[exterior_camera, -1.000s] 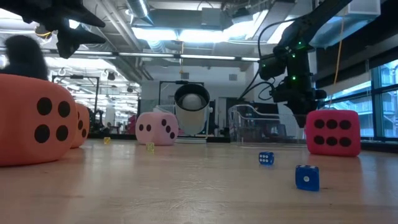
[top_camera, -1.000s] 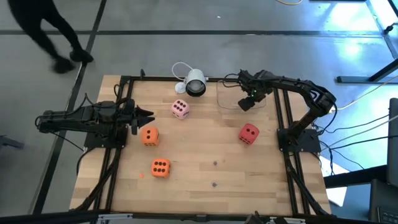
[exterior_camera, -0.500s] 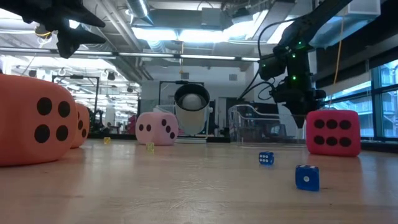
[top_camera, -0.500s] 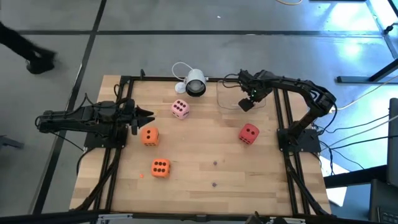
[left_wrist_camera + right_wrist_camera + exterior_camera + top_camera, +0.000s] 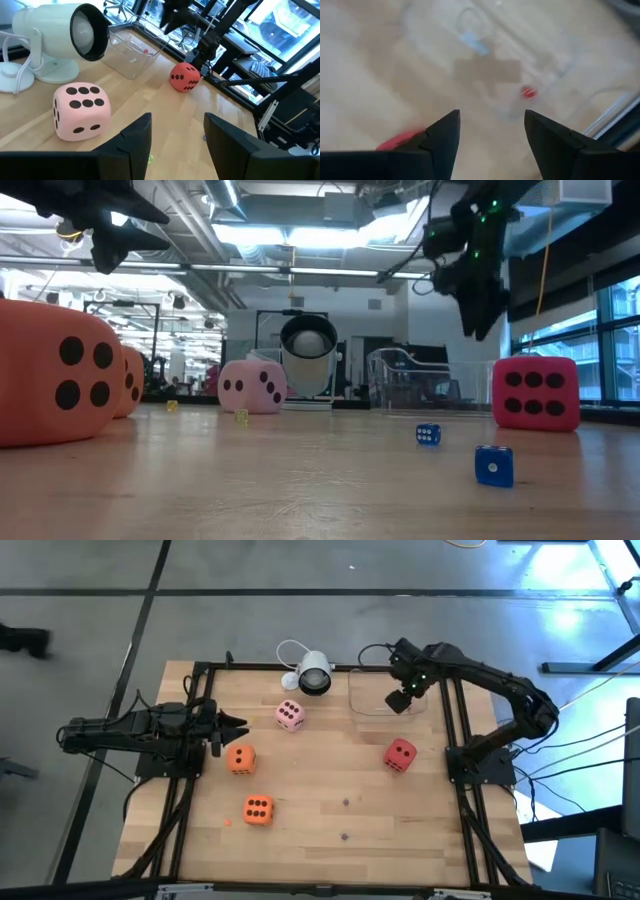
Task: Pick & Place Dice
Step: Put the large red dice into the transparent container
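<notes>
High view shows the right gripper hanging over the clear plastic box at the far edge of the wooden table, beside the white round lamp with a black rim. In its own wrist view the two dark fingers stand apart with nothing between them, and a small red bit and a pale blue bit show blurred inside the box below. The left gripper waits at the left side of the table, jaws wide and empty, looking toward the soft pink cube with dark dots.

The big dice all lie on the table: the pink cube near the lamp, the soft red cube near the right arm's base, one soft orange cube just beside the left gripper, another orange cube nearer the front. Two small blue dice also sit on the wood in the low view.

Likely risks: the right gripper is close to the box wall, so a descent could knock it. The soft cubes may squash or roll if pinched off-centre.
</notes>
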Controlling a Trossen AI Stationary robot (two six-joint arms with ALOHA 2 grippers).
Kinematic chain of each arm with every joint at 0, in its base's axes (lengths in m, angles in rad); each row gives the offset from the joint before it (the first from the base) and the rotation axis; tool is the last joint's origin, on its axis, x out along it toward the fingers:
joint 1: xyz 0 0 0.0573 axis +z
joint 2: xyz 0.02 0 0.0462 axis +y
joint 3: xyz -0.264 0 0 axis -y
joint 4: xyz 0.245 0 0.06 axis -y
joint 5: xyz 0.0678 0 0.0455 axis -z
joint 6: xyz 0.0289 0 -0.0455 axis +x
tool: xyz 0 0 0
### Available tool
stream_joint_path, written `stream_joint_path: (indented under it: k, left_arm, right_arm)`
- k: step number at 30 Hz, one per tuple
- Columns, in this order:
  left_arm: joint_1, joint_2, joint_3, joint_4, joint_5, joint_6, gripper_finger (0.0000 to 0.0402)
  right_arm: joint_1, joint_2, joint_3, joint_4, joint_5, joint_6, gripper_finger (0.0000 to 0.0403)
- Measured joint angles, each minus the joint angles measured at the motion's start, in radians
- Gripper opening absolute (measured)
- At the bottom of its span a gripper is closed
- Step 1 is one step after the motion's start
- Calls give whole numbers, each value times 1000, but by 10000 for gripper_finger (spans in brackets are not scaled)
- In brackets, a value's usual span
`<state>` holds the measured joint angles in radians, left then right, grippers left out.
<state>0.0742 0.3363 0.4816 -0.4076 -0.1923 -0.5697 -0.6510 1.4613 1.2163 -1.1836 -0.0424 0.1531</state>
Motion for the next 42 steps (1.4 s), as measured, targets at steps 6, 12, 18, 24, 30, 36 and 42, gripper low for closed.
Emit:
stream_joint_path:
  k: [6, 12, 18, 24, 30, 36, 42]
  left_arm:
    - [0, 0, 0, 0, 0, -3, 175]
    - [0, 0, 0, 0, -1, 5, 175]
    - [0, 0, 0, 0, -1, 5, 175]
    - [0, 0, 0, 0, -1, 5, 175]
    - [0, 0, 0, -1, -3, 8, 175]
    - [0, 0, 0, 0, -10, 33, 175]
    - [0, 0, 0, -1, -10, 34, 175]
  right_arm:
    - [15, -9, 38, -159, 32, 7, 236]
    - [126, -23, 60, -219, 156, 70, 237]
    - [300, -35, 105, -239, 208, 196, 226]
    - [507, -36, 110, -272, 178, 397, 217]
    - [755, -35, 110, -280, 177, 659, 212]
    - [932, 10, 110, -279, 195, 675, 212]
    - [1021, 126, 110, -256, 318, 619, 213]
